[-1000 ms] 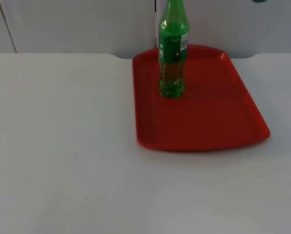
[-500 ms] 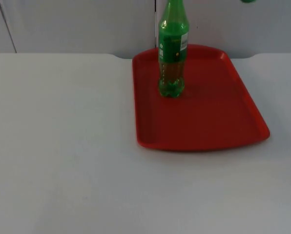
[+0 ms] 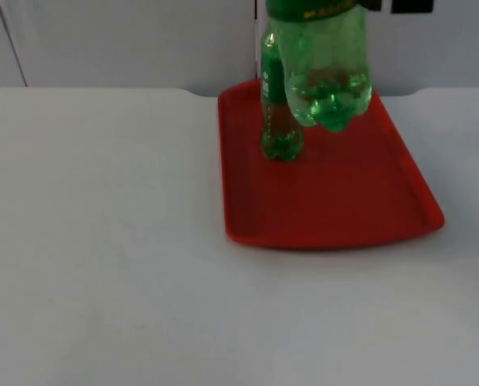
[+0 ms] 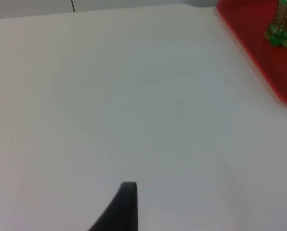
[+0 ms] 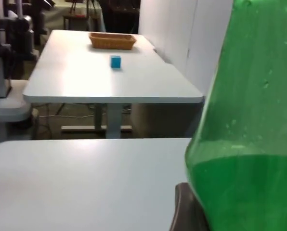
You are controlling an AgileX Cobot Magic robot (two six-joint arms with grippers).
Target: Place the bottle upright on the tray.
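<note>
A red tray [image 3: 368, 201] lies on the white table at the back right. One green bottle [image 3: 281, 133] stands upright on the tray's far left part; the left wrist view has it too [image 4: 280, 26], on the tray [image 4: 259, 43]. A second green bottle [image 3: 324, 80] hangs in the air above the tray, base down and close to the top camera. My right gripper [image 3: 384, 5] is shut on this second bottle [image 5: 249, 144], whose green body stands right beside the dark fingertip [image 5: 182, 209]. My left gripper's fingertip [image 4: 126, 202] hovers over bare table left of the tray.
The grey partition wall [image 3: 127, 40] ends the table behind the tray. White table surface [image 3: 103, 241] spreads left of and in front of the tray. In the right wrist view another table [image 5: 110, 77] beyond carries a wicker basket [image 5: 112, 40] and a blue cube [image 5: 115, 61].
The held green bottle has come down into the top view above the tray; half a second ago just a green speck showed at the upper edge. The standing bottle and tray have not moved.
</note>
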